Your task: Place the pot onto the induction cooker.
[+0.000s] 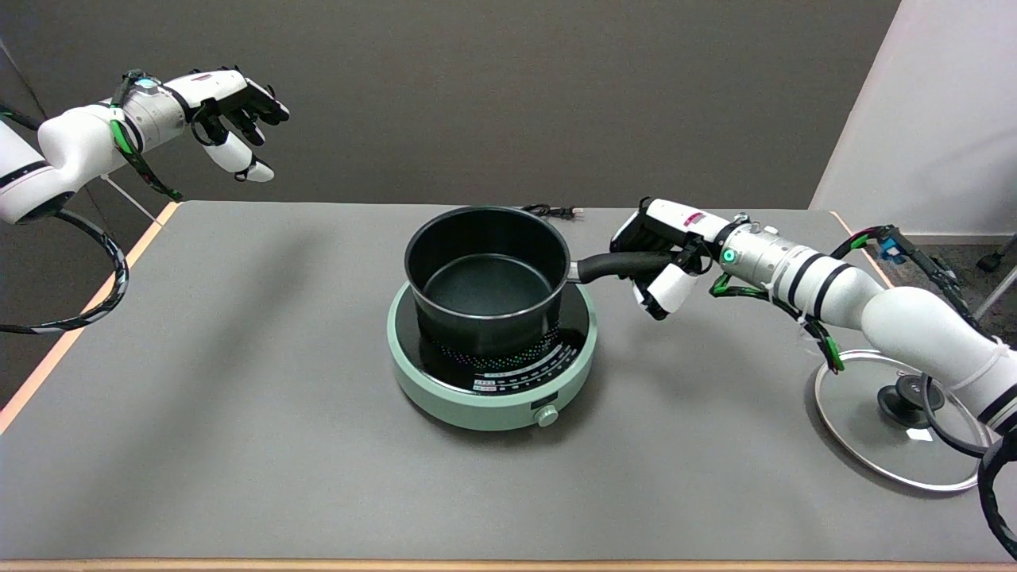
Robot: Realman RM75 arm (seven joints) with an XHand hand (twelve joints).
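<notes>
My right robot hand is wrapping its fingers around the far end of the black handle of the pot, gripping it from the right side. My white forearm is reaching in from the near right corner of the surface, slanting up and leftward toward the middle.

The pot is sitting upright on the induction cooker, its base resting on the black glass top, slightly toward the cooker's far side, with the handle sticking out to the right past the cooker's rim. The pot is open and dark inside. The pale green cooker is lying near the middle of the surface, its printed control panel and small round knob facing the near edge.

A glass lid with a black knob is lying flat by the right edge, close to the near right corner, partly under my forearm. A black power cord is showing at the far edge, just behind the pot.
</notes>
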